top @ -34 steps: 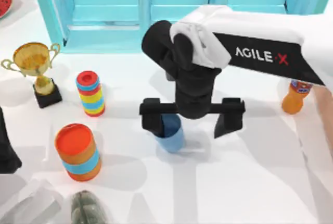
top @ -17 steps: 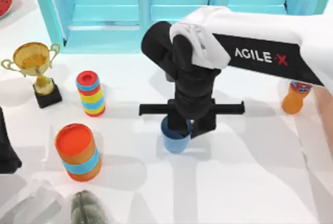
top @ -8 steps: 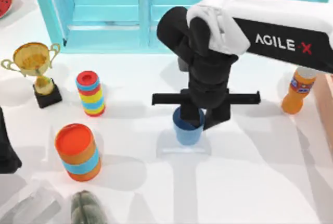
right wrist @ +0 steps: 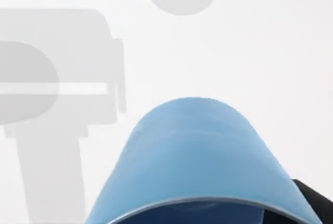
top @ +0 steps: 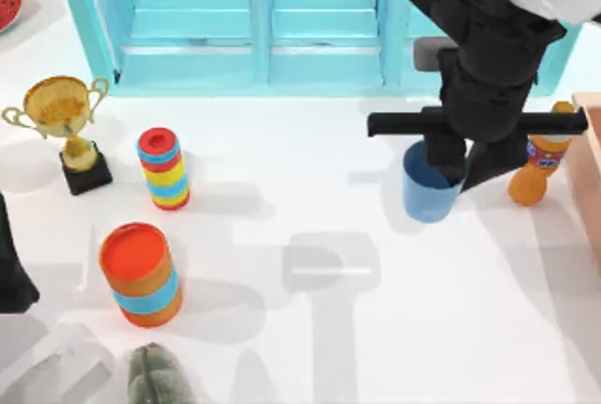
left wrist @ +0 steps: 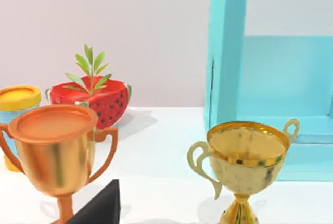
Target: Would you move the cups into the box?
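Note:
The blue cup (top: 427,193) hangs above the table at the right, and my right gripper (top: 467,167) is shut on its rim from above. In the right wrist view the blue cup (right wrist: 197,156) is close below the camera, with a dark finger (right wrist: 315,200) at its side and the white table far beneath. A strip of the pale peach box (top: 592,164) shows at the table's right edge, just right of the gripper. My left arm (top: 11,263) stays parked at the left edge, and a black fingertip (left wrist: 101,208) of it shows in the left wrist view.
An orange bottle (top: 533,174) stands between the held cup and the box. The turquoise cabinet (top: 263,19) runs along the back. A gold trophy (top: 64,117), two striped cylinders (top: 162,167) (top: 141,272) and a green object (top: 160,380) stand at the left.
My right gripper shut on the blue cup, lifted it off the table's middle and carried it right and back towards the box. The left arm has not moved.

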Robot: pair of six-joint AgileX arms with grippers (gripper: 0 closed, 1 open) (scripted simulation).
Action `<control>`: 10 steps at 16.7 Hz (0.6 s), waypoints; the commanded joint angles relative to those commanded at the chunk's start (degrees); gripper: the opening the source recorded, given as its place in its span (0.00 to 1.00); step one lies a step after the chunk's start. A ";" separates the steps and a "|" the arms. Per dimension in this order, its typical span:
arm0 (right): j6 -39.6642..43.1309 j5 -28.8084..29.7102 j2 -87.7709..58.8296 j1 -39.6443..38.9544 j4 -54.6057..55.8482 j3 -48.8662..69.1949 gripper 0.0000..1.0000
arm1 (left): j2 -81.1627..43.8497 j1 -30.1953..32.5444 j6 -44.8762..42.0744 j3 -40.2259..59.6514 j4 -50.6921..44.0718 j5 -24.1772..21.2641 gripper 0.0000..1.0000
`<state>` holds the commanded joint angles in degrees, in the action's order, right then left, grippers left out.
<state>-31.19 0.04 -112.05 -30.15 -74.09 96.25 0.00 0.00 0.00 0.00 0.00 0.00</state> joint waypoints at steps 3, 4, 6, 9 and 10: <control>-0.09 0.09 -0.19 -0.27 0.12 0.21 0.00 | 0.00 0.00 0.00 0.00 0.00 0.00 1.00; -0.03 0.05 -0.18 -0.25 0.07 0.20 0.00 | 0.00 0.00 0.00 0.00 0.00 0.00 1.00; 1.22 -0.69 0.05 0.32 -1.01 -0.02 0.00 | 0.00 0.00 0.00 0.00 0.00 0.00 1.00; 6.09 -2.82 1.12 3.64 -4.63 -0.95 0.00 | 0.00 0.00 0.00 0.00 0.00 0.00 1.00; 8.48 -3.60 1.64 5.49 -5.97 -1.36 0.00 | 0.00 0.00 0.00 0.00 0.00 0.00 1.00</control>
<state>-22.71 -3.56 -110.41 -24.66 -80.06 94.89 0.00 0.00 0.00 0.00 0.00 0.00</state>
